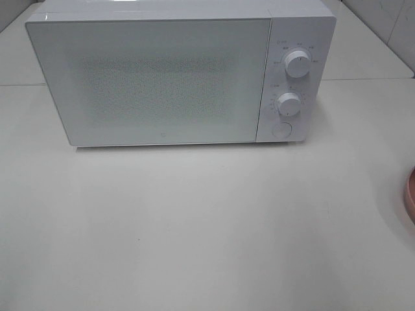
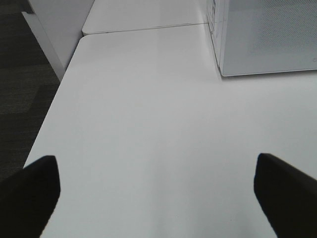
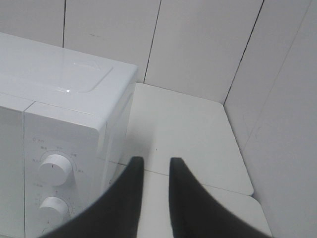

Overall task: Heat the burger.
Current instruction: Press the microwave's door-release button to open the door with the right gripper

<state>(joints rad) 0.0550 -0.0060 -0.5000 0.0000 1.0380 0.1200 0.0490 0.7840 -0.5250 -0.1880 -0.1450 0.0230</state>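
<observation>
Left claw [image 2: 156, 166] hangs spread wide over the white table [image 1: 194, 227], holding nothing. The microwave [image 1: 162, 78] sits dead centre, door closed, knobs [image 1: 297, 63] on its right side. Right claw [image 3: 154, 163] is up beside it, fingers narrow, gripping nothing. A pink plate [image 1: 411, 197] peeks in at far right; the burger is out of sight.

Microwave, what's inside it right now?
The microwave has its door shut. The pale, speckled door panel shows no shapes behind it, so the cavity and anything in it are hidden.
</observation>
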